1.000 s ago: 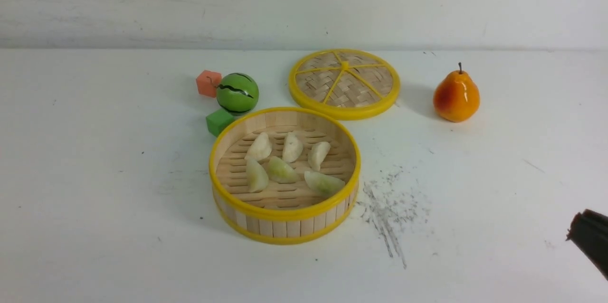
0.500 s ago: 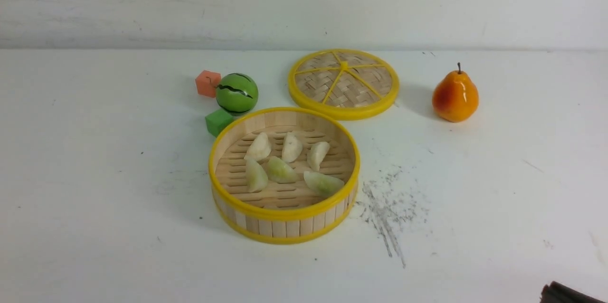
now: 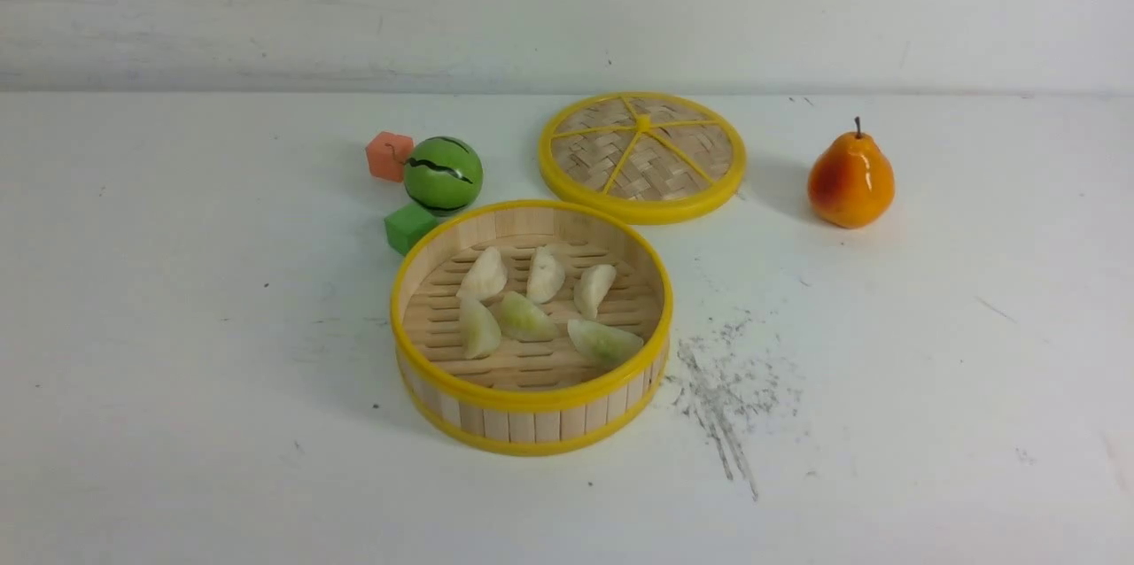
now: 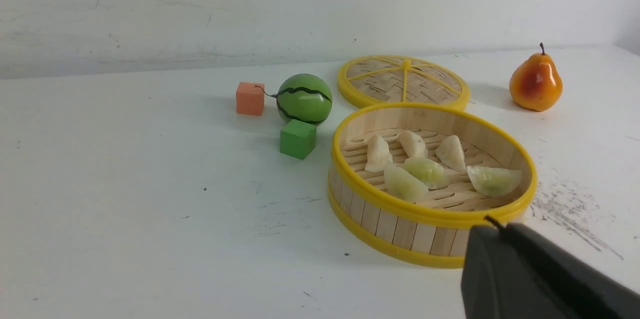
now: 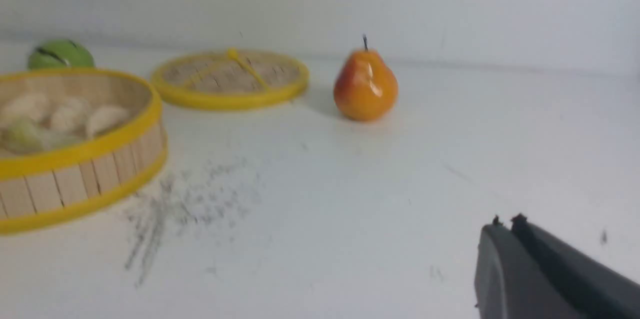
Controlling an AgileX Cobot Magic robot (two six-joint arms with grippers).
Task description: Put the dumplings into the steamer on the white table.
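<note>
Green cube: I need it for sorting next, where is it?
In the front view, the green cube sits left of centre, just off the steamer's far-left rim, just before the toy watermelon.

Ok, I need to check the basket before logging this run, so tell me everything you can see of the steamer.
The steamer is a round, shallow basket that looks like bamboo: an upright wall of pale wooden strips, yellow rims top and bottom, and a slatted wooden floor. It stands upright and uncovered on the white table. Six dumplings lie on its floor, three cream behind, three greenish in front. The green cube sits close to its far left side; its lid lies flat just behind. Neither gripper touches it.
</note>
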